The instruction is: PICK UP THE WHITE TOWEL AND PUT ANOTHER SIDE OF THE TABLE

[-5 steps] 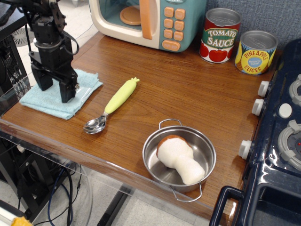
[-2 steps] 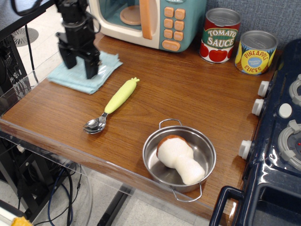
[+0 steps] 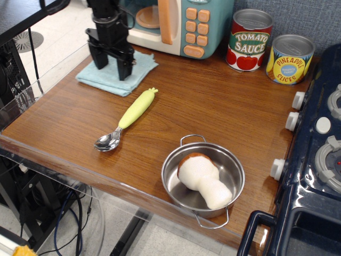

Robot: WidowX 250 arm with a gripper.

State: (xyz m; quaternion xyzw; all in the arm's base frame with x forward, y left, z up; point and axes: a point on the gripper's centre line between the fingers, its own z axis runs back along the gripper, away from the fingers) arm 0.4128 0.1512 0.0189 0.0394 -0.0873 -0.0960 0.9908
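Note:
The towel [image 3: 139, 68], a pale aqua folded terry cloth, lies at the back left of the brown wood table [image 3: 213, 106], just in front of the toy microwave. My black gripper [image 3: 113, 65] points down onto the towel's middle. Its two fingers [image 3: 126, 68] stand wide apart with no cloth pinched between them. The towel's edges rest on or just above the tabletop. The part of the towel under the gripper is hidden.
A toy microwave [image 3: 176, 24] stands right behind the towel. A spoon with a yellow-green handle [image 3: 128, 118] lies in front of it. A steel pot [image 3: 203, 178] holds a white plush toy [image 3: 205, 184]. Two cans [image 3: 249, 40] stand at the back right and a dark blue toy stove [image 3: 319, 149] at the right. A clear acrylic rim [image 3: 32, 80] runs along the left edge.
My gripper has moved from the front left corner back and to the right, toward the microwave. The towel has gone along with it.

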